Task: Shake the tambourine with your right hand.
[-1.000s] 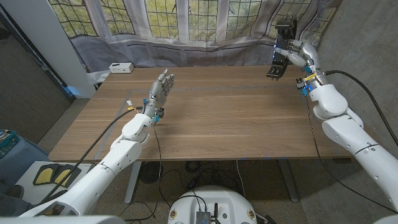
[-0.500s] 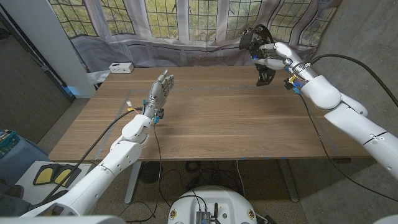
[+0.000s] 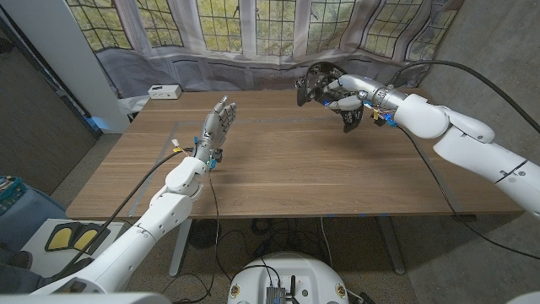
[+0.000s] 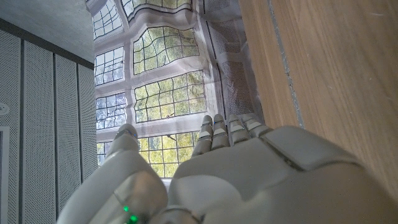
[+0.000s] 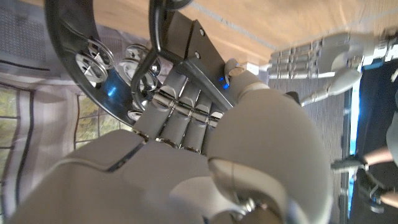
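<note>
Gripping the tambourine (image 3: pixel 322 81): my right hand (image 3: pixel 348 95), raised above the far right part of the wooden table (image 3: pixel 278 169), fingers wrapped round the black frame.

Item 1, right arm. I see it reaching in from the right edge of the head view, forearm stretched toward the table's middle, hand at the far end and off the surface. In the right wrist view the fingers (image 5: pixel 180 115) curl over a dark bar of the tambourine (image 5: pixel 99 68), knuckles in a row, and pairs of small metal jingles show in its curved rim. Whether the thumb closes underneath I cannot tell; that side is hidden.

Item 2, tambourine. Black, ring-shaped, held in the air above the table's far edge, tilted, in front of the grey curtain and window panes.

Item 3, left arm. I see it reaching from the lower left corner, forearm angled up the table. My left hand (image 3: pixel 218 127) is held level above the far left part, fingers straight, close together and pointing forward, holding nothing. The left wrist view shows its palm side with fingertips toward the window.

Item 4, white box (image 3: pixel 164 91). On the far left corner of the table, well apart from both hands.
</note>
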### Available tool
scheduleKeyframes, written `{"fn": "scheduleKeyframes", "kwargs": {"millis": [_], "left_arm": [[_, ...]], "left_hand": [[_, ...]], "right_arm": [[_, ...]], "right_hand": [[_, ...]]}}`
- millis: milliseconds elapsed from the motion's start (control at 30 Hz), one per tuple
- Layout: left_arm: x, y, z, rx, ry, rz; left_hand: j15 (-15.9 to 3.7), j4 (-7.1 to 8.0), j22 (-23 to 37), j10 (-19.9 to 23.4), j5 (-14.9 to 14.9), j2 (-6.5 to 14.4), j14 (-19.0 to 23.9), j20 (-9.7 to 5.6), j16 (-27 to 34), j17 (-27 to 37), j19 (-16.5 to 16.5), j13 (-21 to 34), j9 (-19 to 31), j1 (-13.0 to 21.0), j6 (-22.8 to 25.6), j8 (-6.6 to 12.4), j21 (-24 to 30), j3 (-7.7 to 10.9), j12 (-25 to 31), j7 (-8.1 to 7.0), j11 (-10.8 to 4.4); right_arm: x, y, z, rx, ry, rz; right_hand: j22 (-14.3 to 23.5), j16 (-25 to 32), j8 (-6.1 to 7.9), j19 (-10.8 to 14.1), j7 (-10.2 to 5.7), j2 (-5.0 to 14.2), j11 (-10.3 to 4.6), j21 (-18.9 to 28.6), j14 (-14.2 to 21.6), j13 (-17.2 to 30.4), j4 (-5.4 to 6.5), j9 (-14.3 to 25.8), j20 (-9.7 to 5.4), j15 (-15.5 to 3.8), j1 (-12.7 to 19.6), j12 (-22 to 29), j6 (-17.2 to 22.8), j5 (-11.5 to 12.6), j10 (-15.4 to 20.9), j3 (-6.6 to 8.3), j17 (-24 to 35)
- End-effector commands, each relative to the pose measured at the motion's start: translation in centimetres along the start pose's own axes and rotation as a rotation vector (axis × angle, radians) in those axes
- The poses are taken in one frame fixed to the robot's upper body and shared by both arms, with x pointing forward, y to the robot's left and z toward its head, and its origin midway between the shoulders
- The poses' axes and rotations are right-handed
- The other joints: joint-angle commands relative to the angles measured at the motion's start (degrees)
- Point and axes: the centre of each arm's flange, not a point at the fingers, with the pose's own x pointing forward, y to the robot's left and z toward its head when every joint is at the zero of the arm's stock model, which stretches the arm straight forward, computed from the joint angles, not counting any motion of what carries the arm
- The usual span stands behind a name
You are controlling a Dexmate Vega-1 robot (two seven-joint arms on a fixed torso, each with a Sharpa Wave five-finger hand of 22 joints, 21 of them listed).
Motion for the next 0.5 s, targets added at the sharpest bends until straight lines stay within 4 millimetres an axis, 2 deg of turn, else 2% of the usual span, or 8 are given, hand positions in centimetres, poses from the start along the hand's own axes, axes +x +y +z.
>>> {"fn": "scheduleKeyframes", "kwargs": {"millis": [33,500], "left_arm": [[-0.2,-0.1,-0.3,-0.005,0.013,0.000],[0.1,-0.5,-0.3,0.001,0.021,-0.015]], "left_hand": [[-0.12,-0.10,0.31,-0.04,-0.19,0.63,0.09,-0.04,-0.03,0.32,-0.56,0.18,0.17,0.23,0.53,-0.08,0.05,0.20,0.04,-0.21,0.03],[-0.11,-0.13,0.31,-0.06,-0.20,0.66,0.06,-0.02,-0.05,0.32,-0.66,0.18,0.17,0.25,0.48,-0.11,0.03,0.22,0.03,-0.26,-0.12]], "right_arm": [[0.8,2.1,0.0,-0.145,0.152,0.248],[-0.9,1.4,-0.7,-0.093,0.158,0.091]], "right_hand": [[0.18,-0.11,0.10,0.49,-4.03,2.62,-0.33,0.49,0.55,0.23,2.57,0.25,0.14,-3.13,2.12,-0.18,4.50,0.39,0.40,2.50,0.25],[0.16,-0.21,-0.07,0.58,-3.75,2.68,-0.04,0.82,0.90,0.28,2.31,0.27,0.22,-2.93,2.32,-0.35,4.41,0.48,0.42,2.58,0.37]]}}
